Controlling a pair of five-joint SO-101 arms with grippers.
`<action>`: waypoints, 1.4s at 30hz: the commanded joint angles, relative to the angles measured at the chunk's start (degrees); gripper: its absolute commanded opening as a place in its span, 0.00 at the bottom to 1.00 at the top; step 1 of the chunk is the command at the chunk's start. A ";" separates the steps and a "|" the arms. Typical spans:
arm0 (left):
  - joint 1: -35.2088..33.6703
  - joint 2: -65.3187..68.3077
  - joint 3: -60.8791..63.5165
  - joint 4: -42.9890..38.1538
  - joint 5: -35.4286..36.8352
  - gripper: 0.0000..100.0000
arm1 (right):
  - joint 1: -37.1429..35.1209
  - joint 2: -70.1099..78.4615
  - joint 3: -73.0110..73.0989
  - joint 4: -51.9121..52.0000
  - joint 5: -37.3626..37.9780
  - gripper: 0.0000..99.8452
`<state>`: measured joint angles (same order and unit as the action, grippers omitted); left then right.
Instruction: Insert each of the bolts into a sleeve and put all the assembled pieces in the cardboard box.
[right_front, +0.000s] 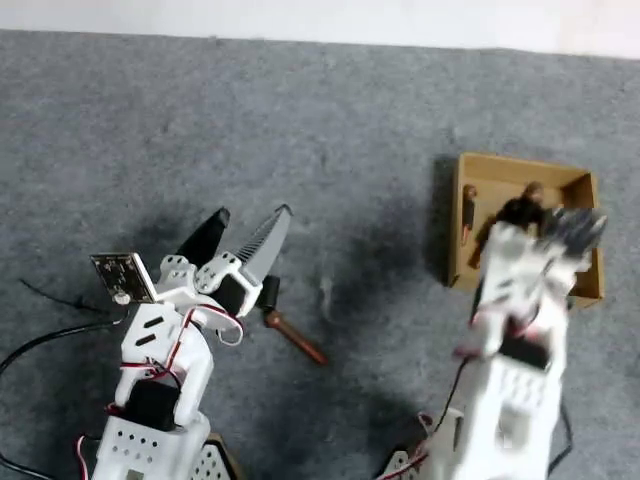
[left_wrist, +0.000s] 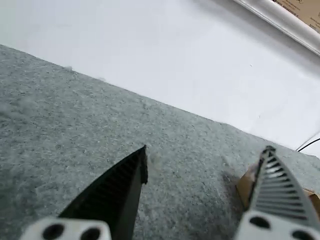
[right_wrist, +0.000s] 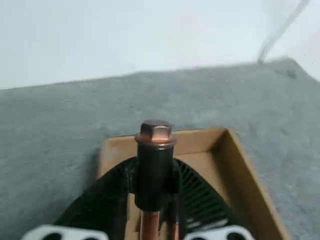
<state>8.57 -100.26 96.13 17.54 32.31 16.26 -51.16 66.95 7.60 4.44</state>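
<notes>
Three bolt-and-sleeve pieces are in sight, along with one cardboard box (right_front: 520, 163) and two arms. All of them are on or over a gray mat (right_front: 350, 120).

The first piece (right_front: 290, 325) lies loose near the mat's near edge, about midway along it. It has a black sleeve at one end and the copper shaft angles out of the other. The second piece (right_front: 467, 215) lies inside the box against its left wall. The box sits toward the mat's right edge.

The third piece is clamped in the right gripper (right_wrist: 154, 172) over the box. The fingers press on either side of its black sleeve (right_wrist: 152, 185), and the copper bolt head (right_wrist: 156, 132) pokes out past the sleeve.

The left gripper (right_front: 253, 212) is spread wide with nothing between its fingers. It is up off the mat, just beyond the loose piece.

The high view is the one that shows the loose piece and the piece in the box. The right wrist view gives the grip on the sleeve close up, with the box's rim behind it. The left wrist view looks along the bare mat and catches a corner of the box beside the gray finger (left_wrist: 275, 190). At the far wall it shows a brown strip (left_wrist: 302, 7) with print too small to read.
</notes>
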 joint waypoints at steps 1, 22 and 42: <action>-0.57 -0.48 1.19 -0.18 0.53 0.33 | 3.65 22.73 -18.42 -1.63 -1.14 0.01; -0.31 -0.48 1.19 -0.18 -2.20 0.33 | 5.85 57.80 -45.14 16.40 -0.70 0.20; -12.97 -1.01 0.84 -0.44 -1.85 0.33 | -25.63 17.63 -17.98 28.62 -1.23 0.24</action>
<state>-2.33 -100.26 96.13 17.54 30.55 0.62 -24.00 44.26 35.65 3.74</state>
